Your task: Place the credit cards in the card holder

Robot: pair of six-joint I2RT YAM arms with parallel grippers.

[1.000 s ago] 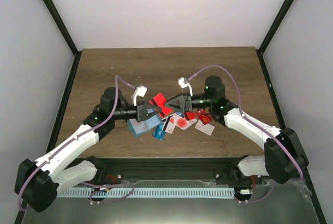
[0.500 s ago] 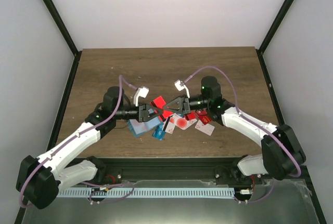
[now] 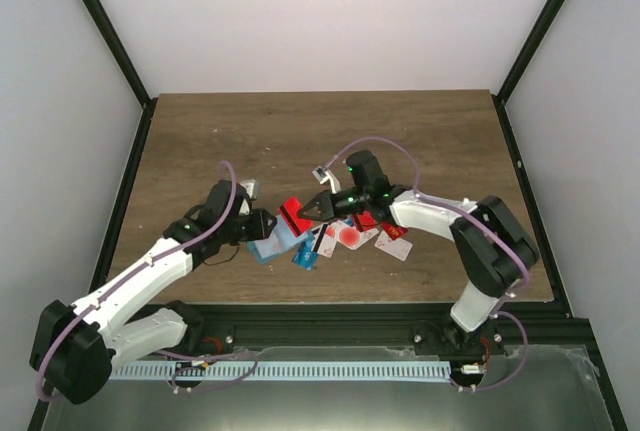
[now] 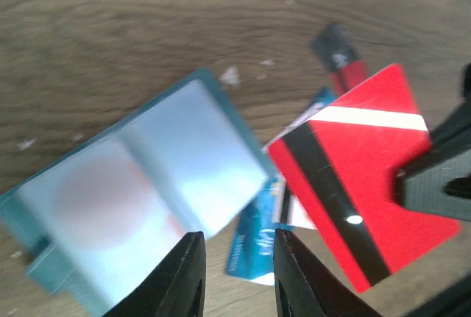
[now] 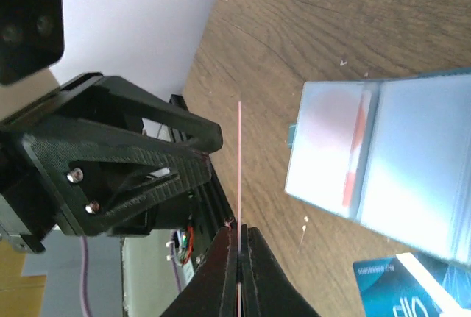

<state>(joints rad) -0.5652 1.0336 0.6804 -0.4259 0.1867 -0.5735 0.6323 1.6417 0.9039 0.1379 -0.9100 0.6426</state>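
Table [image 3: 300, 131]: brown wood grain, matt, faintly flecked.
Holder [image 4: 147, 184]: teal cover, glossy clear plastic sleeves.
Red card [image 4: 368, 184]: smooth glossy plastic, black stripe.
Left fingers [image 4: 184, 280]: black plastic, slight sheen.
Arm shells [image 3: 138, 279]: smooth white plastic.

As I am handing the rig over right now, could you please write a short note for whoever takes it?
Left gripper: open, empty, near the card holder, which lies open.
Right gripper: shut on a red card, beside the holder.
Done: a white-and-red card is in.
To do: slot the red card, then the loose cards lying by the holder.
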